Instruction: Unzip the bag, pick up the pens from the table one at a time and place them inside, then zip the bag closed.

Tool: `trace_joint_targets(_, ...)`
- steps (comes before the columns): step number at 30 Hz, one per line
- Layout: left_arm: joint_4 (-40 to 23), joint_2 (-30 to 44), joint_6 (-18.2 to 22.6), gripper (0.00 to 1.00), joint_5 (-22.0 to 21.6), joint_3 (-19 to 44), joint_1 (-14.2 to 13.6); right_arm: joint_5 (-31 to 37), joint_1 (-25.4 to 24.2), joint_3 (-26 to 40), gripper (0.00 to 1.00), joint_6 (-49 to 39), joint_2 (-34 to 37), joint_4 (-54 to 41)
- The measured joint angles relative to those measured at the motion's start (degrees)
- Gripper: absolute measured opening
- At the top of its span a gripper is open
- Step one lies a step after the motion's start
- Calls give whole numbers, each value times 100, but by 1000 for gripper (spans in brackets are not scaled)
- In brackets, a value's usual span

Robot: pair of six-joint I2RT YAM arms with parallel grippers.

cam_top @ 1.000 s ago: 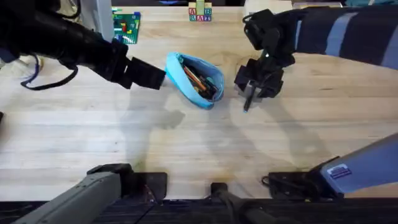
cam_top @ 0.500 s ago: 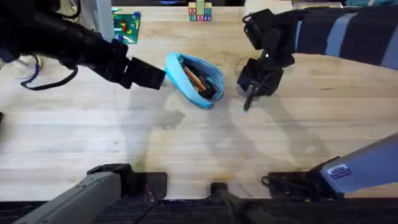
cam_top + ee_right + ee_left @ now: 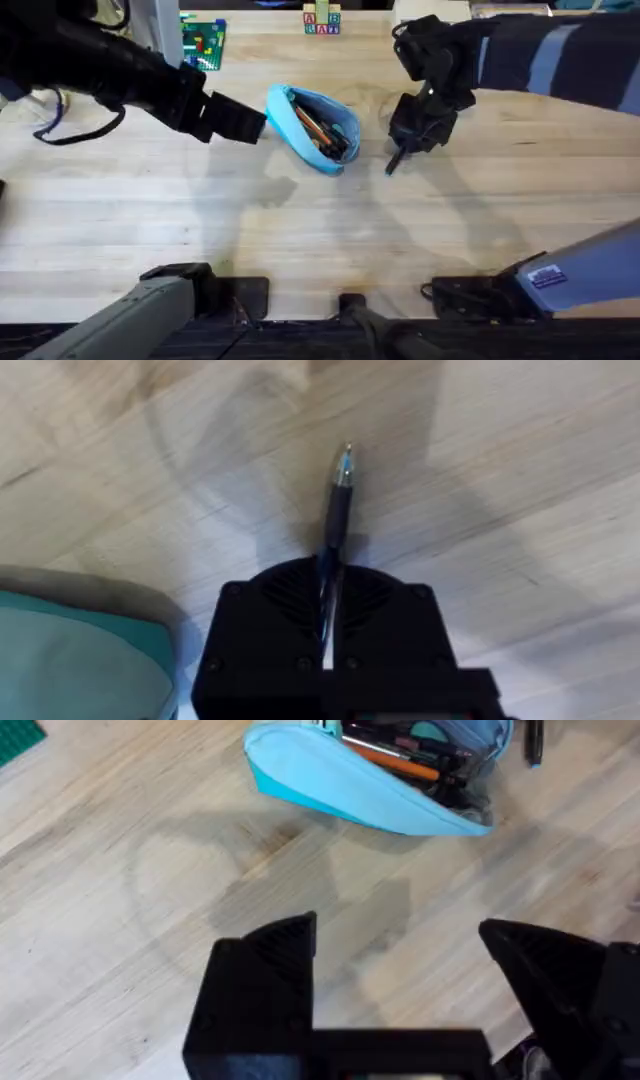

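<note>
We see the right gripper (image 3: pixel 400 156) clenched on a dark pen (image 3: pixel 337 510). In the right wrist view its two black fingers (image 3: pixel 270 610) press together on the barrel, so only the forward part of the pen sticks out past the fingertips, ending in a pale tip above the table (image 3: pixel 300 250). The rest of the barrel is hidden between the fingers. In the overhead view the pen's lower end pokes out beneath the gripper as a short dark stroke, and we cannot tell whether that end touches the wood.

The bag (image 3: pixel 313 126) lies on the table just beside the right gripper, between the two grippers. It gapes open, and pens (image 3: pixel 395 758) lie inside it: at least one orange one and some dark ones, but they overlap and the bag's far wall cuts them off, so we cannot count them. A corner of the bag's turquoise fabric sits beside the right fingers in the right wrist view.

The left gripper (image 3: pixel 400 975) hangs over bare wood near the bag's closed side, its fingers (image 3: pixel 265 985) spread apart and holding nothing. Past the bag's far end, the left wrist view catches a sliver of the dark pen at the frame's edge.
</note>
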Motion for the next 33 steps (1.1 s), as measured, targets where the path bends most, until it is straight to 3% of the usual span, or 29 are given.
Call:
trace_joint_targets(11,-2,0,0,997,-1,0,0,-5,0,2,34,-441,-58,55)
trace_joint_targets(16,0,0,0,997,0,0,0,-4,0,147,34,-911,-536,44)
trace_joint_targets(25,0,0,0,997,-1,0,0,-6,61,605,32,-2781,-1723,55)
trace_joint_targets(33,0,0,0,997,0,0,0,-4,589,605,30,-4447,-2220,48)
